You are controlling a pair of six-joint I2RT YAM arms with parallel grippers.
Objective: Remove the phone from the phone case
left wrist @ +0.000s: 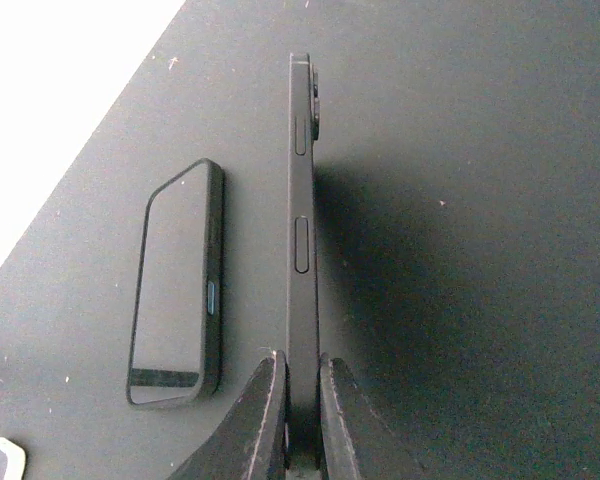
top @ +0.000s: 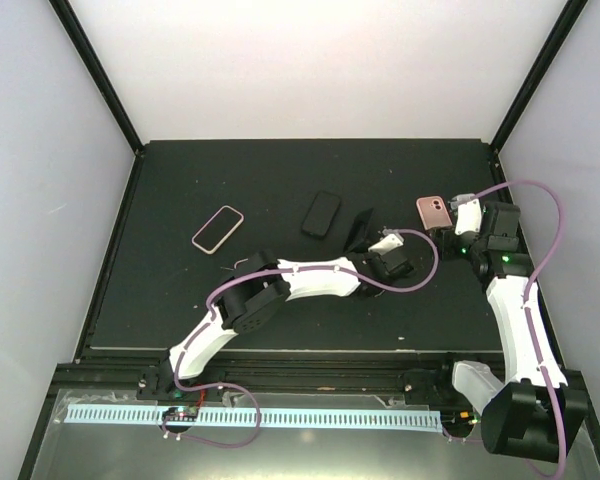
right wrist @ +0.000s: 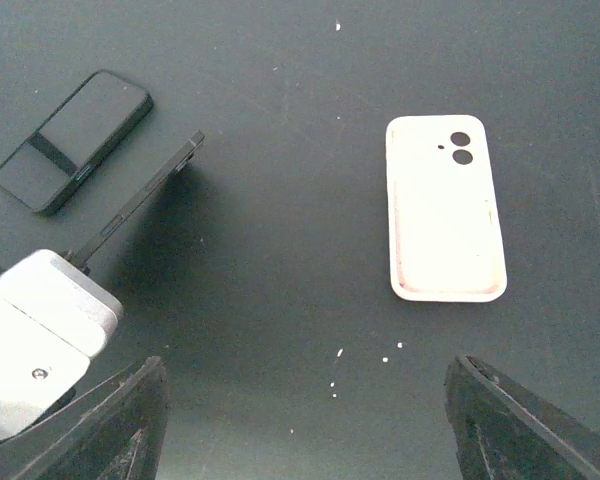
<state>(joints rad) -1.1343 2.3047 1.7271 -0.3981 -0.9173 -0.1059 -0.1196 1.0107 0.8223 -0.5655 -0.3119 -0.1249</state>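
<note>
My left gripper [left wrist: 302,400] is shut on the lower end of a thin black phone [left wrist: 301,200] and holds it on its long edge on the mat, side buttons and camera bump showing. In the top view this gripper [top: 377,246] is at mid-table with the phone [top: 360,232] just beyond it. An empty pink phone case [right wrist: 445,210] lies flat, its camera holes showing; it also shows in the top view [top: 433,211]. My right gripper [right wrist: 325,430] is open and empty above the mat, near that case. In the top view the right gripper [top: 452,226] is right beside the case.
A second black phone [left wrist: 177,285] lies flat, screen up, left of the held one; it also shows in the top view [top: 322,213] and the right wrist view [right wrist: 72,140]. A pink-rimmed phone or case [top: 217,229] lies at the mat's left. White walls surround the black mat [top: 280,170].
</note>
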